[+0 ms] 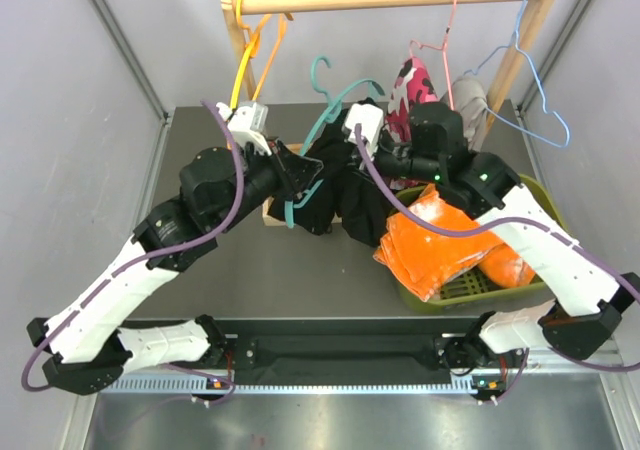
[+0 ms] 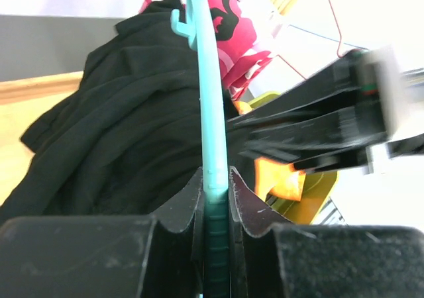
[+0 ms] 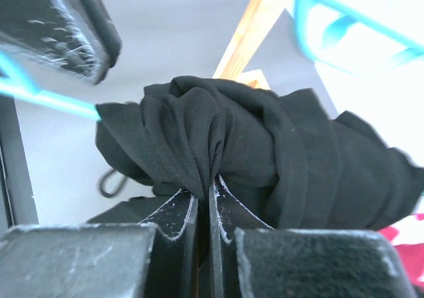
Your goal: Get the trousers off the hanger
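You are on the black trousers, bunched on the teal hanger between the arms: your left gripper pinches the hanger, your right gripper is clamped tight on a fold, so next hold the hanger steady and draw the cloth off.
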`<state>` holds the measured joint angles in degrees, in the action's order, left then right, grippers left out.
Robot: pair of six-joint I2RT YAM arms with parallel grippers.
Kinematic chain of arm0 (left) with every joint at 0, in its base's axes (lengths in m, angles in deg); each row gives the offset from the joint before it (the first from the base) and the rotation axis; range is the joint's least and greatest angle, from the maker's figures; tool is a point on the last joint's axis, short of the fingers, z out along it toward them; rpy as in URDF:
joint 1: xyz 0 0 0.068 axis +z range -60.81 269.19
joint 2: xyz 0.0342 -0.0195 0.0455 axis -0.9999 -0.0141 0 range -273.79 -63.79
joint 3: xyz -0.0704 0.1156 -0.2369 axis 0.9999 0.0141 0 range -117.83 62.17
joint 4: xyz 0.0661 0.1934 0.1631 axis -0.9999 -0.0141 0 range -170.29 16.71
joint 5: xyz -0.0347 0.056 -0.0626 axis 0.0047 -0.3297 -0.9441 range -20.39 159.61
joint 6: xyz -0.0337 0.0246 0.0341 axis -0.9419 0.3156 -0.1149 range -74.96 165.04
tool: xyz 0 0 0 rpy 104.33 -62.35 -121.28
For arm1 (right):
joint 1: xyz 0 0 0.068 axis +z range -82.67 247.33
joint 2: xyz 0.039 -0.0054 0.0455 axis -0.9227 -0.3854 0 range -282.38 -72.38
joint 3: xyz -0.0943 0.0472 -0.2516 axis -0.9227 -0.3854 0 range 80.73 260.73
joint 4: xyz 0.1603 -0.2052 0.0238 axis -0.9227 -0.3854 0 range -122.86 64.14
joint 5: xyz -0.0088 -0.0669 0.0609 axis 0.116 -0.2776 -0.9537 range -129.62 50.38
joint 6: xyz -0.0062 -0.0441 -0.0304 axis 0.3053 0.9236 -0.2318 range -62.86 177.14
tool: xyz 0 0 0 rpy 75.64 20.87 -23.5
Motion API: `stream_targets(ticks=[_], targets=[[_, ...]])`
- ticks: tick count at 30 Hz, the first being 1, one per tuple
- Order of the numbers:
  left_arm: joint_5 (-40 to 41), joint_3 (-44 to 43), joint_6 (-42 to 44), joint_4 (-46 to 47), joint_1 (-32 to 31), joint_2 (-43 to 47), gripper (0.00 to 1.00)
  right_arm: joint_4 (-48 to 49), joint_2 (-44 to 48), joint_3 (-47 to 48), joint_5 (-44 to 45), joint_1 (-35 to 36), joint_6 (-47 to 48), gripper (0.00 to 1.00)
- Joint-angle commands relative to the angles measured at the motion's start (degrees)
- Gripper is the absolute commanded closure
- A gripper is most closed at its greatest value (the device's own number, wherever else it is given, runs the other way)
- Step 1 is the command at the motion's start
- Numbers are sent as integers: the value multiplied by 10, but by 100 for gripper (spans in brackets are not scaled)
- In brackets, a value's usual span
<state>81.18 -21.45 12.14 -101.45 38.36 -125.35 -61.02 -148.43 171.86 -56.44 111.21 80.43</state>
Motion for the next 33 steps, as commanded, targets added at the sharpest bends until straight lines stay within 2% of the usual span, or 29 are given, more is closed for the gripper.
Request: stream_targets(ticks=[1,6,8,10,14,23,27,33], targets=[[43,22,25,42,0,33,100,-36,21,83,-60,-10,69,100],[82,72,41,34,0,26,100,-82,20,200,-98,-21,83,100],[89,83,46,31,0,21,100,-90,21,256,-153,-47,63,100],[100,87,52,29,0,18,100,-94,24,285,-201,-76,49,100],[113,87,64,25,-1,20,100,-113,46,329,-228,-105,48,100],[120,80,75,9,-1,15,100,-170,89,381,-247,-144,75,100],[117,74,79,6,0,14,100,-195,108,368,-267,-156,91,100],[114,60,89,2,0,21,100,-231,164,324,-228,-186,128,100]])
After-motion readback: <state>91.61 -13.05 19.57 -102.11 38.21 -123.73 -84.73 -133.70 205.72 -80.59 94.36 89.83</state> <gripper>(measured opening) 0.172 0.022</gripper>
